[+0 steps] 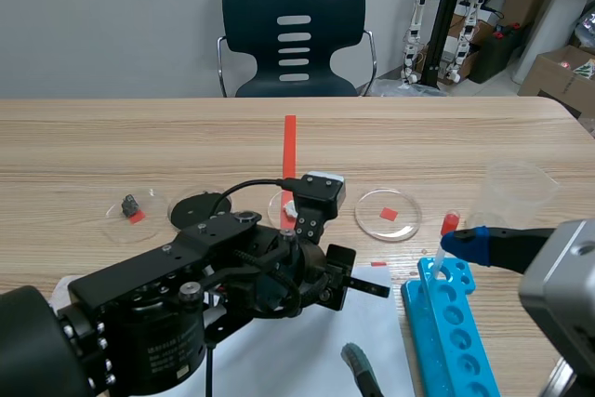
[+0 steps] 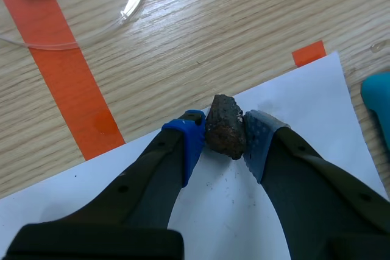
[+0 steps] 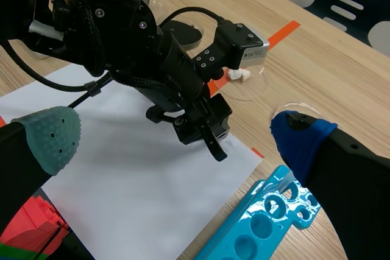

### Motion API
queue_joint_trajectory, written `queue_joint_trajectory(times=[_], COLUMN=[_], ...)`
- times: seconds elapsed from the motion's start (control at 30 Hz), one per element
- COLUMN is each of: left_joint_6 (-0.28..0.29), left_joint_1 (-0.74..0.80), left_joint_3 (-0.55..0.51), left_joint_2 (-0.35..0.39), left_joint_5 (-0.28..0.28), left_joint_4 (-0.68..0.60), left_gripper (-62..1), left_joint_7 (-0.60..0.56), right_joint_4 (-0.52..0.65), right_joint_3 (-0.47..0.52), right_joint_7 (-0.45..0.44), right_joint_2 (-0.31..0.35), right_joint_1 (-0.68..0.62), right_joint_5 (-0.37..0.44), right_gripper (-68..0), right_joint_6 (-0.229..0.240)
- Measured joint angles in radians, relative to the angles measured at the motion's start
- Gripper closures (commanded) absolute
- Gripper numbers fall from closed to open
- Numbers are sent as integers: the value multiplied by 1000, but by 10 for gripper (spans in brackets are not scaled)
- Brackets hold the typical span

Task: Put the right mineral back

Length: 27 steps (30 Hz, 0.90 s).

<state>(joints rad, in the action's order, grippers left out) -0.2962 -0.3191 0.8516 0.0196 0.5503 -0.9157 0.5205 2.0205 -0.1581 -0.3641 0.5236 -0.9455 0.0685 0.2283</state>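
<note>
The left gripper (image 2: 223,141) is closed on a dark brown mineral (image 2: 225,127), pinching it from both sides over the far edge of a white paper sheet (image 2: 244,217) — whether the rock touches the sheet cannot be told.

In the scene view, a petri dish (image 1: 388,216) with a red mark lies at about 1 o'clock from that gripper. A second dish (image 1: 135,209), holding a small dark chunk (image 1: 129,202), sits at 10 o'clock, well apart.

The right gripper (image 3: 175,137) stands spread wide above the near table — one of its sides hangs over the blue tube rack (image 3: 262,223), which lies at 3 o'clock from the paper.
</note>
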Motion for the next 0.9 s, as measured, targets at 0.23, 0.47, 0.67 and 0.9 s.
queue_joint_trajectory(times=[0.23, 0.47, 0.67, 0.9], left_joint_6=[-2, 3, 1, 2], left_joint_1=[-3, -2, -2, 52], left_joint_3=[4, 4, 4, 3], left_joint_2=[0, 0, 7, 88], left_joint_5=[0, 10, 12, 12], left_joint_4=[0, 0, -12, -156], left_gripper=[-196, -385, -564, -603], left_joint_7=[-1, -25, -71, -230], right_joint_4=[0, 0, 0, 0], right_joint_3=[0, 0, 0, 0], right_joint_7=[0, 0, 0, 0], right_joint_2=[0, 0, 0, 0], right_joint_1=[0, 0, 0, 0], right_joint_5=[0, 0, 0, 0], right_gripper=[-679, -679, -679, -679], right_joint_6=[0, 0, 0, 0])
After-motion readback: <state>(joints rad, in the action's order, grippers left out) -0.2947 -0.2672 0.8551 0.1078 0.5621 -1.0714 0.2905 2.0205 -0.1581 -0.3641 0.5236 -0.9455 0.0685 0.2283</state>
